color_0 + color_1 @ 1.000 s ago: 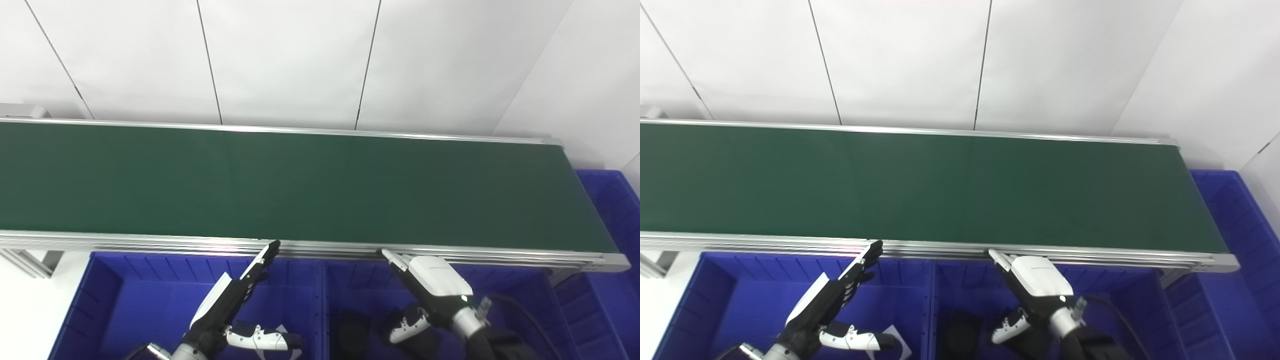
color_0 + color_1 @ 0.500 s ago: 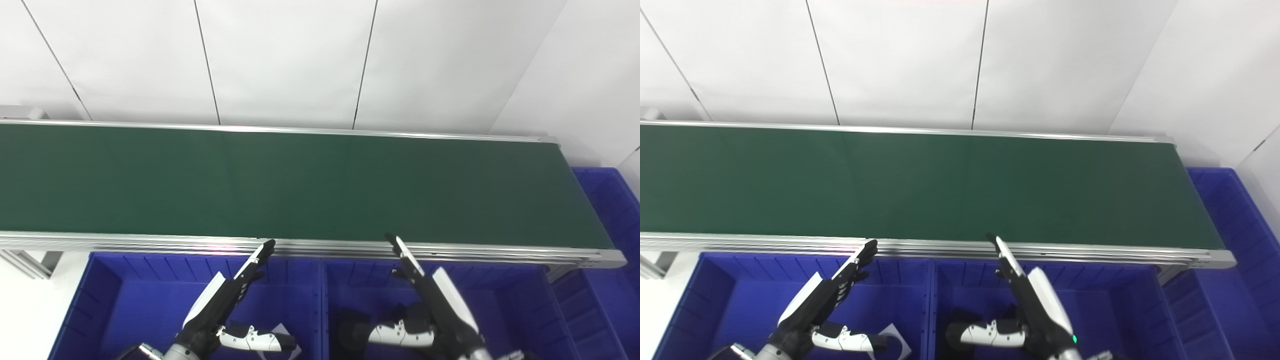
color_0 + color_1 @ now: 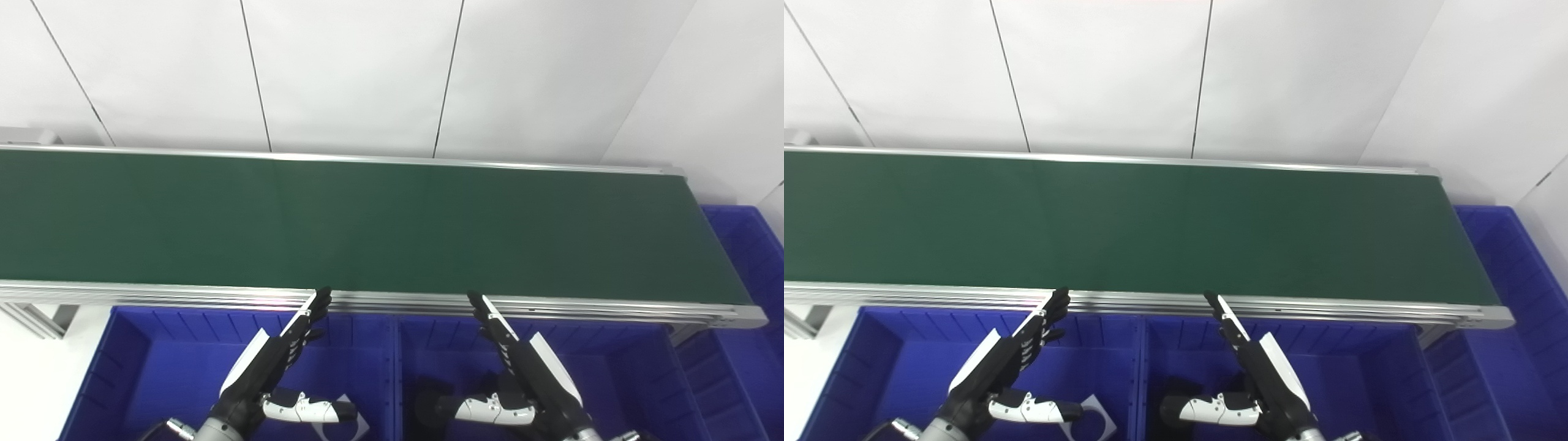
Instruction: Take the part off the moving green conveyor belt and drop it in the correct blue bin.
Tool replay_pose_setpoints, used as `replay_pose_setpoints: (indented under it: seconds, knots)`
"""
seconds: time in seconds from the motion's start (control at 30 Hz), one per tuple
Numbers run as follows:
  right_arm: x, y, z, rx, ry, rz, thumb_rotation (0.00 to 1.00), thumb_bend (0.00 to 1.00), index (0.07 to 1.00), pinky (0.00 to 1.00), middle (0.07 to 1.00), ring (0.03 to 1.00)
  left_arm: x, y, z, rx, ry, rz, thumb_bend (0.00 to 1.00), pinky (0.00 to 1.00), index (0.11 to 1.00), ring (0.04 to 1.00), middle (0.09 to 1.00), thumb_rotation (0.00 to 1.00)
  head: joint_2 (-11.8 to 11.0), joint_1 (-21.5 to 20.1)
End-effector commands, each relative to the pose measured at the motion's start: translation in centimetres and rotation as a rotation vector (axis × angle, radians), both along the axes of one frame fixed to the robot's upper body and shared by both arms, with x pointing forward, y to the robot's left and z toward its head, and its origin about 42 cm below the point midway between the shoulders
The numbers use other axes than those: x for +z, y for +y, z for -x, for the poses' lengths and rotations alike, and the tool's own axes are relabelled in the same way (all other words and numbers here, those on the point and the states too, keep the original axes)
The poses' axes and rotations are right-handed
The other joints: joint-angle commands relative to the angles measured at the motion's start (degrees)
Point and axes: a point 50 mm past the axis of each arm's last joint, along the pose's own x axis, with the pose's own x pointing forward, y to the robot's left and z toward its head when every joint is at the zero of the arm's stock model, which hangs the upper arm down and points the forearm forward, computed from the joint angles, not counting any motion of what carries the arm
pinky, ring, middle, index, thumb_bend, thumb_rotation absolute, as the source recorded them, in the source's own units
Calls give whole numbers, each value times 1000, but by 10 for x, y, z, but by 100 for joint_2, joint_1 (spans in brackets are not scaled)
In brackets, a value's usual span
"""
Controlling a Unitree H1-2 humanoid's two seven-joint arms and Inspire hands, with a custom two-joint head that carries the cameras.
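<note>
The green conveyor belt [image 3: 367, 223] runs across the picture with no part showing on it. My left hand [image 3: 269, 373] hovers open over the left blue bin [image 3: 153, 367], fingers straight toward the belt's near rail, thumb out to the right. My right hand [image 3: 527, 380] hovers open over the middle blue bin [image 3: 625, 380], fingers straight, thumb out to the left. A grey flat part [image 3: 352, 416] lies in the left bin under the left thumb. A dark part [image 3: 429, 407] lies in the middle bin beside the right thumb.
The belt's silver near rail [image 3: 398, 301] stands just beyond both sets of fingertips. A third blue bin [image 3: 750, 245] sits past the belt's right end. A white panelled wall [image 3: 367, 73] rises behind the belt. A bare white floor patch [image 3: 30, 380] shows at lower left.
My right hand has turned from palm-down to edge-on with fingers straightened and thumb spread left. My left hand has drifted slightly left and up. The camera view has shifted a little.
</note>
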Motion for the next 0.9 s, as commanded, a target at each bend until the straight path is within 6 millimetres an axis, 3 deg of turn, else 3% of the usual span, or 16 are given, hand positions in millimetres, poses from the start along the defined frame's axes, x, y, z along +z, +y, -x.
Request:
replay_pose_setpoints:
  seconds: [0.0, 0.33, 0.7, 0.87]
  knots:
    - [9, 1, -3, 2, -38, -9, 316, 871, 1000, 960, 1000, 983, 10, -2, -8, -13, -78, 22, 901, 917, 997, 982, 1000, 304, 4, -7]
    - [5, 2, -2, -17, -63, -16, 330, 870, 1000, 925, 997, 954, 36, -9, -19, -41, -142, 17, 890, 916, 994, 986, 1000, 322, 8, -64]
    - [1, 0, 2, -45, -68, -25, 296, 860, 1000, 925, 988, 952, 10, -6, -10, -46, -106, 26, 900, 903, 979, 956, 988, 322, 81, -3]
    - [0, 2, 3, -42, -67, -25, 285, 860, 1000, 925, 981, 946, 8, -5, -6, -40, -115, 14, 906, 892, 973, 948, 980, 336, 128, -22]
